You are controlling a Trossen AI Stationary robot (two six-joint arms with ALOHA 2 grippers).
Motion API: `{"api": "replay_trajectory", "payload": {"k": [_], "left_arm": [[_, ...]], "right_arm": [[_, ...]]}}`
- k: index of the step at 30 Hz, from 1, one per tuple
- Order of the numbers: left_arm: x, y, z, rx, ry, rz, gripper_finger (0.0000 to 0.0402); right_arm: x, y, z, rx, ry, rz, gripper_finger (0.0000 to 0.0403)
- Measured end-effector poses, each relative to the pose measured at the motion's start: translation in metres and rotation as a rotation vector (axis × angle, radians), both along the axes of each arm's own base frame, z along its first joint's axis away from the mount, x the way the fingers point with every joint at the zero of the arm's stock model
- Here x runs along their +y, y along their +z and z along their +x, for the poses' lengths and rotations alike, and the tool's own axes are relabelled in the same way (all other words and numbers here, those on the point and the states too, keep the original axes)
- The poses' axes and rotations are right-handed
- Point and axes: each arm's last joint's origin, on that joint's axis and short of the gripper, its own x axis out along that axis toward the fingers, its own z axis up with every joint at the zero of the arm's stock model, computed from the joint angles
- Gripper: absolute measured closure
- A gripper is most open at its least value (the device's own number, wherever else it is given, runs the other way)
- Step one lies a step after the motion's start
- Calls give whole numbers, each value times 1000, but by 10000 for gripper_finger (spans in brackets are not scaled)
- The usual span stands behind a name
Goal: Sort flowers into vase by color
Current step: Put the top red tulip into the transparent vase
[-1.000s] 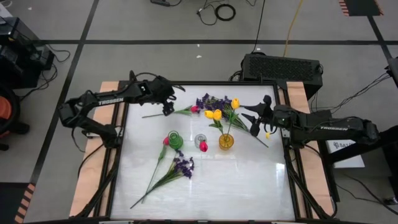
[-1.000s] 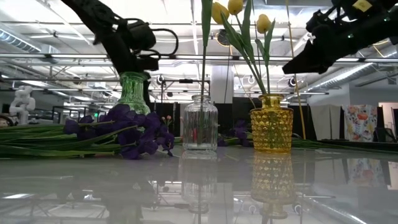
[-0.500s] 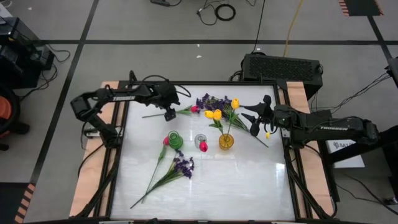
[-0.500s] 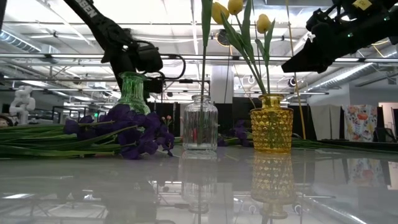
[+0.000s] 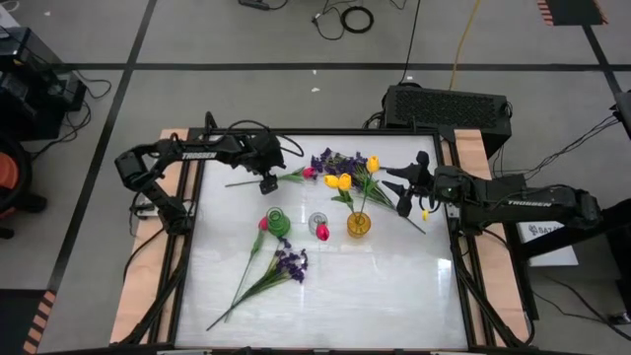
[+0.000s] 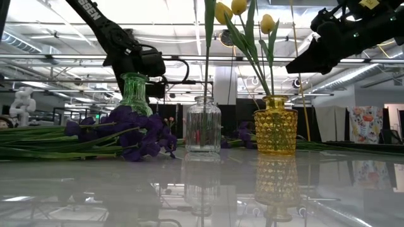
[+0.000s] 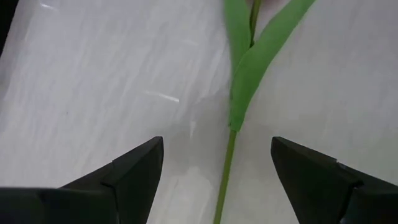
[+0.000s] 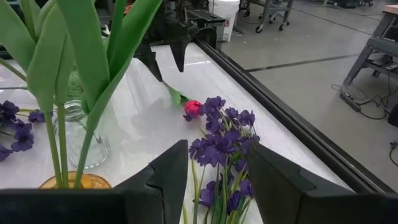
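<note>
- The left claw (image 5: 267, 178) hangs low over the far left part of the table (image 5: 394, 286), its fingers (image 7: 134, 171) spread wide on either side of a green stem.
- That stem belongs to a pink tulip (image 5: 307, 173) lying flat on the table; its bloom rests against the purple heap, and its stem (image 7: 227, 163) runs between the spread fingers without being pinched.
- The right claw (image 5: 406, 187) hovers over the far right of the table, fingers (image 8: 168, 174) spread, holding nothing, just beside the yellow tulips.
- A purple heap (image 5: 335, 161) of sprigs lies flat near the far edge, between the two claws.
- The yellow vase (image 5: 359, 224) stands right of centre with three yellow tulips (image 6: 238, 7) upright in it, leaning towards the far side.
- The clear vase (image 6: 203, 124) stands in the middle, holding one pink tulip (image 5: 322, 233).
- The green vase (image 6: 136, 93) stands left of the clear one; a pink bloom (image 5: 263, 224) lies just beside it, and whether it touches the vase cannot be told.
- A purple sprig (image 5: 290, 263) lies flat on the table nearer the front, its long stem running towards the front left corner.
- A small yellow tag is on the right arm by the claw, near the table's right edge.
</note>
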Motion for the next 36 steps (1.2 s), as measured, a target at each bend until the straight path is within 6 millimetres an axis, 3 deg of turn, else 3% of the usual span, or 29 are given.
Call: {"api": "replay_trajectory", "payload": {"k": [10, 16, 21, 32, 36], "left_arm": [[-9, -18, -10, 64, 2, 17, 194], [-12, -25, -13, 79, -13, 44, 228], [-12, -25, -13, 77, -20, 50, 259], [-12, -25, -13, 78, -11, 65, 389], [-10, -19, -12, 71, 3, 86, 395]], "right_arm": [[0, 0, 0, 3, 2, -7, 248], [0, 0, 0, 4, 3, -8, 248], [0, 0, 0, 5, 3, -10, 248], [0, 0, 0, 4, 3, -10, 248], [0, 0, 0, 3, 2, -8, 248]]}}
